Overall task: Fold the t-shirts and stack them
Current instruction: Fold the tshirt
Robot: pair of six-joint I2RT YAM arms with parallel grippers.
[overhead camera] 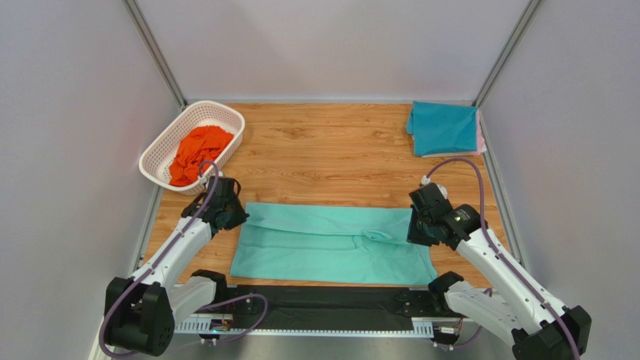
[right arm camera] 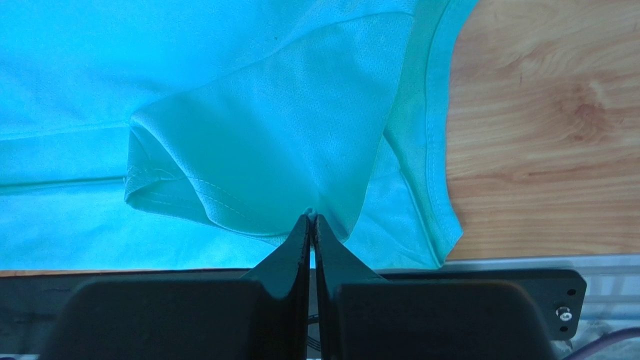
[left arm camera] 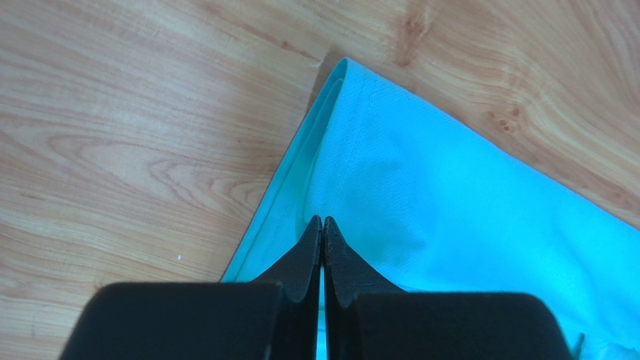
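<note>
Wooden worktop; left hand, right hand closed, mint-green t-shirt under tips, pinch unclear; slip would skew fold.

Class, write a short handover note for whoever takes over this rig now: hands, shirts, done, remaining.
Left hand: shut, tips on the left end of the mint-green t-shirt.
Right hand: shut, tips at its sleeve, right end.
Whether either pinches cloth: cannot tell.
The shirt lies flat, partly folded, near the table's front.
Done: teal t-shirt folded on the pink t-shirt, far right corner.
Left: finish and stack the mint one, then the orange t-shirt, crumpled in the basket.
</note>
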